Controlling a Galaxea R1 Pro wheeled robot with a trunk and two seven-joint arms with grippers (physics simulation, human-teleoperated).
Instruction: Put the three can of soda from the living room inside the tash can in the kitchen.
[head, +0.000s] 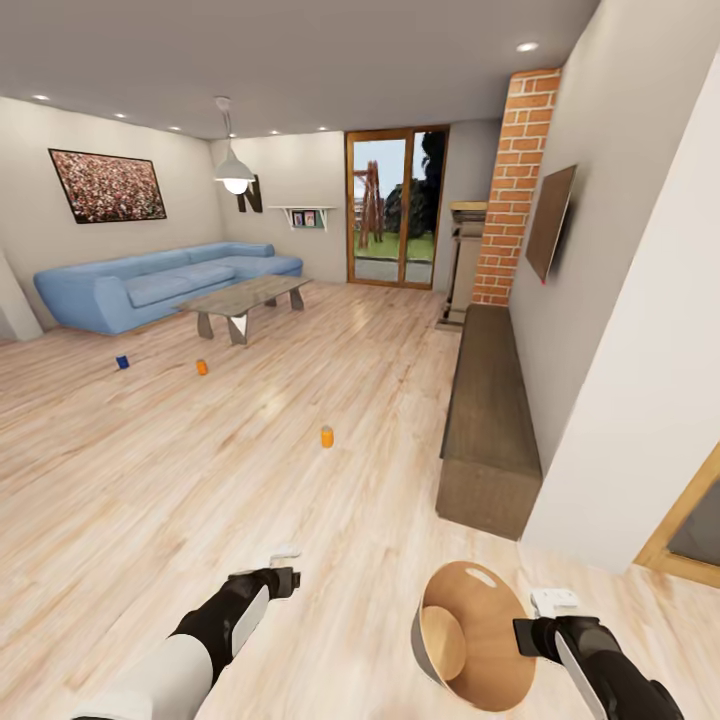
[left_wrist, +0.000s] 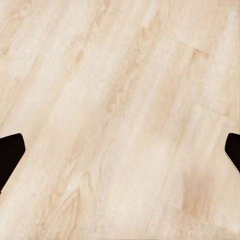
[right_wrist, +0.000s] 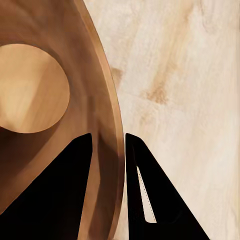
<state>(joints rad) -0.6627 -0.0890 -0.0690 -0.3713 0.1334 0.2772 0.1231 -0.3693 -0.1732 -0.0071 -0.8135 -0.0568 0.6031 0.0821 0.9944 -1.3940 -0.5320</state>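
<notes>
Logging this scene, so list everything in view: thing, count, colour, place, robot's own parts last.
soda cans: three on the floor; blue and orange near the low table, another orange mid-floor
trash can: one, wood-toned inside, empty, held at its rim
sofa: one, light blue, far left wall
low table: one, before the sofa
framed picture: one, above the sofa
pendant lamp: one, white, lit
glass door: one, wood-framed, far wall
brick column: one, orange-red, right
long bench: one, dark brown, right wall
left gripper: jaws open, over bare floor
right gripper: jaws clamping the trash can's rim
</notes>
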